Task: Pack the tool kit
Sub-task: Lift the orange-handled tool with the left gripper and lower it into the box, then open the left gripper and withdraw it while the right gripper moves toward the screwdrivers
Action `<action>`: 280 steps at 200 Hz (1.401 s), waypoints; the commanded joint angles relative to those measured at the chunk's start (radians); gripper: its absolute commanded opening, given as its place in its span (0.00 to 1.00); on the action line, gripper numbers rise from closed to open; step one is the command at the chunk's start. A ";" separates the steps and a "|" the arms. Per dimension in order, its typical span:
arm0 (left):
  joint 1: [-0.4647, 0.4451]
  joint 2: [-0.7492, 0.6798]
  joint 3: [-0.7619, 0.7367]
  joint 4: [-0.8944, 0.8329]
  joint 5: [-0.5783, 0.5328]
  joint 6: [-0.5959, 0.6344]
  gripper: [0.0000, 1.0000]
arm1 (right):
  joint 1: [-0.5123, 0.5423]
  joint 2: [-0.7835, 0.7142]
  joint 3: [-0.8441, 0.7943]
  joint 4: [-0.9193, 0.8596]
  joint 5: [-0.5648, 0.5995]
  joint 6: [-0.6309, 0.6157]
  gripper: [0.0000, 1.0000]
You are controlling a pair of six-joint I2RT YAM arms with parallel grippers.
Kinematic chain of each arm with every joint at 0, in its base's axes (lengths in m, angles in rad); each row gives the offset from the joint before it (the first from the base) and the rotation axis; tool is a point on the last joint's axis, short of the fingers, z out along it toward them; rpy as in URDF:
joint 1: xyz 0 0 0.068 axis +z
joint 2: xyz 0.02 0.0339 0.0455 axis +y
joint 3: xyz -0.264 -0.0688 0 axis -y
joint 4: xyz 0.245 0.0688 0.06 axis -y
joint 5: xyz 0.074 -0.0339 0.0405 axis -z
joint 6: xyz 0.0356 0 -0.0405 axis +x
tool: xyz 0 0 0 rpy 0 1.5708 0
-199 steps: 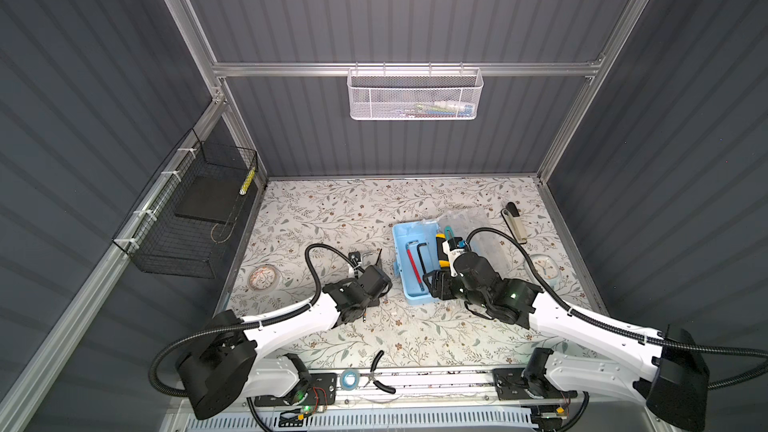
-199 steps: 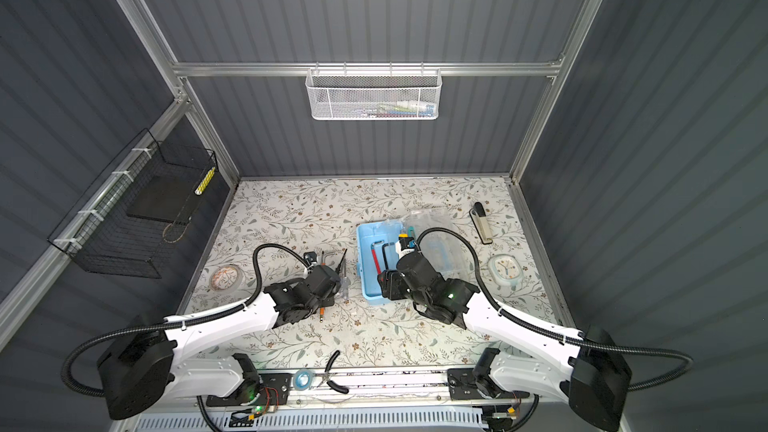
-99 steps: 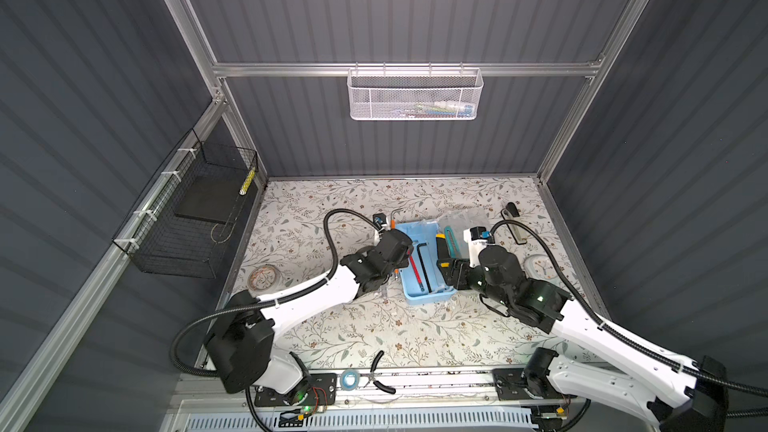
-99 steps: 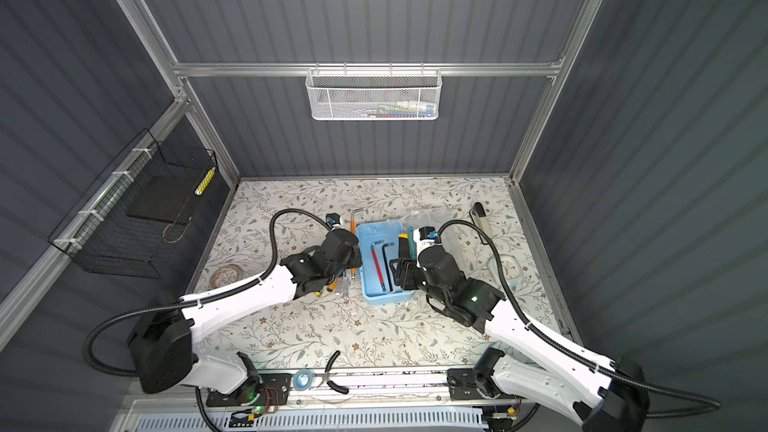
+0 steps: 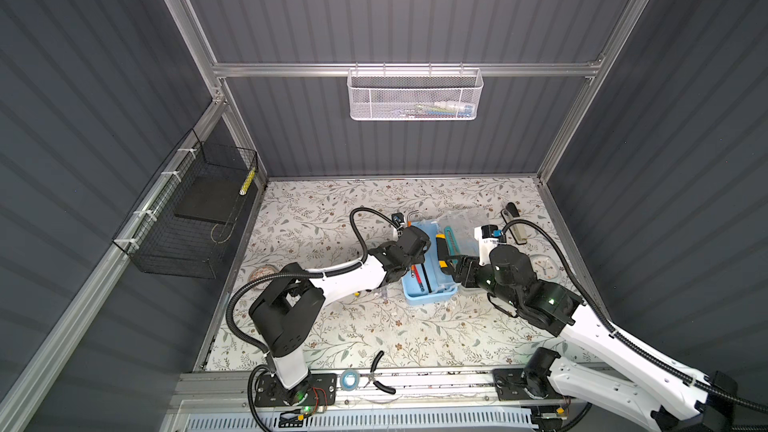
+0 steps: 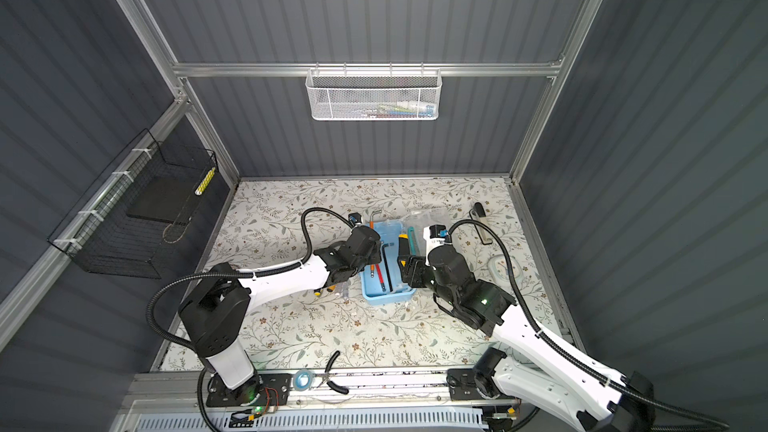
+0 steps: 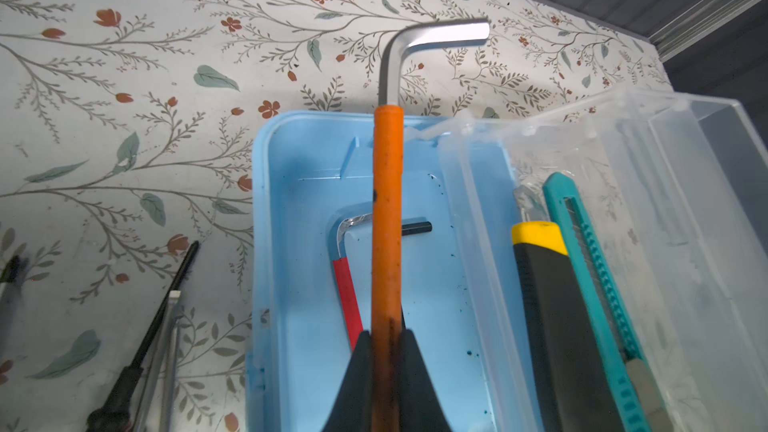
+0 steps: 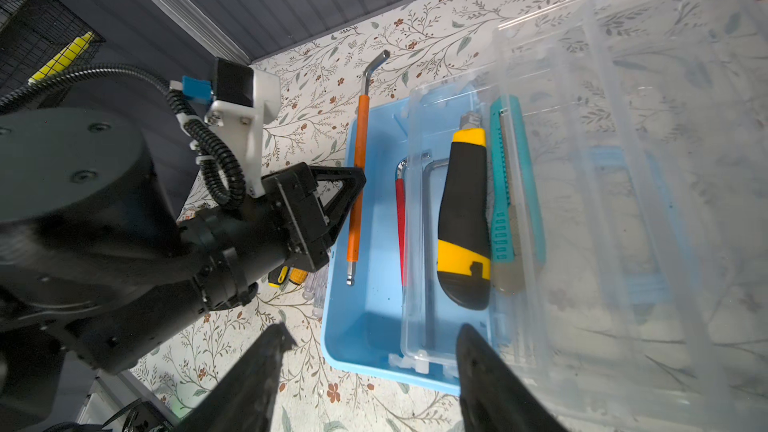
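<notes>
Over the left side of the blue case (image 7: pixel 266 201), mid-table (image 5: pixel 332 326), the orange-sleeved hex key (image 7: pixel 386 209) was held lengthwise, its bent steel end poking past the far rim. The left hand (image 7: pixel 386 336) pinched it about midway along the sleeve. It looked light and rigid, and the matte sleeve seemed a surer hold than the slick bare steel. Beneath lay a red-sleeved key (image 7: pixel 347 297) and a black one (image 7: pixel 415 227). To their right, in a clear plastic insert (image 7: pixel 478 222), lay a rubbery yellow-black knife (image 7: pixel 548 305) and a ridged teal cutter (image 7: pixel 590 259). The right hand (image 8: pixel 370 338) stood spread at the case's near right corner, apparently holding nothing.
</notes>
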 commanded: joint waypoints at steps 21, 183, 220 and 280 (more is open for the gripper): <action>0.002 0.058 0.051 0.016 0.026 -0.038 0.00 | -0.013 0.009 -0.030 0.012 -0.016 0.006 0.66; 0.003 -0.057 0.009 0.004 0.042 0.062 0.37 | -0.011 0.090 0.061 -0.040 -0.074 -0.026 0.66; 0.003 -0.293 -0.120 -0.102 -0.059 0.118 0.40 | 0.054 0.185 0.176 -0.085 -0.007 -0.071 0.65; 0.068 -0.513 -0.263 -0.313 -0.109 0.137 0.44 | 0.201 0.393 0.298 -0.054 0.055 -0.086 0.64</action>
